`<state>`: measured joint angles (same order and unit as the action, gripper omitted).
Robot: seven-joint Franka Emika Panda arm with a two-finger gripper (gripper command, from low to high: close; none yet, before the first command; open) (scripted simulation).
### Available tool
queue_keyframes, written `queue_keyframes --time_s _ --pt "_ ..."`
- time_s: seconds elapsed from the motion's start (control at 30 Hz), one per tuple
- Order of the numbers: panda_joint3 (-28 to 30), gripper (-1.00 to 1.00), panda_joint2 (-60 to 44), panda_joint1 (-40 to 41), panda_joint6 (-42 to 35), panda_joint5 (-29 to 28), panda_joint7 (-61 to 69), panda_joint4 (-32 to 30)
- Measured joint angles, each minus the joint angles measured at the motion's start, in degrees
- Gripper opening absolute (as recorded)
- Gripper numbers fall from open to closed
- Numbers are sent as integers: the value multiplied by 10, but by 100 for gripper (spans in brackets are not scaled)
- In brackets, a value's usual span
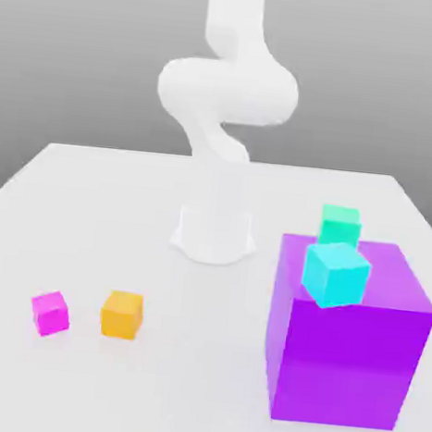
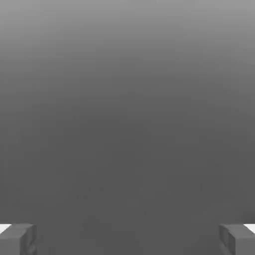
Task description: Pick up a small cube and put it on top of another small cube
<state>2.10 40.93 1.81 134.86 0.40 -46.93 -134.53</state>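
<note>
Grey wall sits behind a white worktop [image 1: 90,208]. Nothing is picked yet. The fingers [image 2: 20,239] are wide open and hold nothing. The pink cube [image 1: 50,313] and orange cube [image 1: 122,314] sit near each other; next, reach down for one.

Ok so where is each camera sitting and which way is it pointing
Exterior view: off the arm, raised, facing the white robot arm across the white table; it sees the large purple cube, cyan cube, green cube, orange cube and magenta cube.
Hand view: mounted on the hand, looking past the open claw at plain grey; both grey fingertips show at the corners.
Shared: no object; only the robot itself, as arm in one and claw in the other.
</note>
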Motion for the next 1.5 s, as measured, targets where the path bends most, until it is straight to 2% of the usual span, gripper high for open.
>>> queue_keyframes --time_s 0.67,0.77,0.9,0.93,1.17,1.37,1.5 --pt "168 0 -422 175 265 45 -84 -230" --pt "153 0 -485 197 309 86 -61 -237" --pt "71 0 -566 263 371 158 -8 -221" --pt "49 -100 -585 283 386 168 0 -217" --pt "43 -100 -589 289 390 168 0 -216" --pt "120 -100 -480 237 307 60 -81 -241" --pt "82 -100 -420 170 219 40 -41 -214"
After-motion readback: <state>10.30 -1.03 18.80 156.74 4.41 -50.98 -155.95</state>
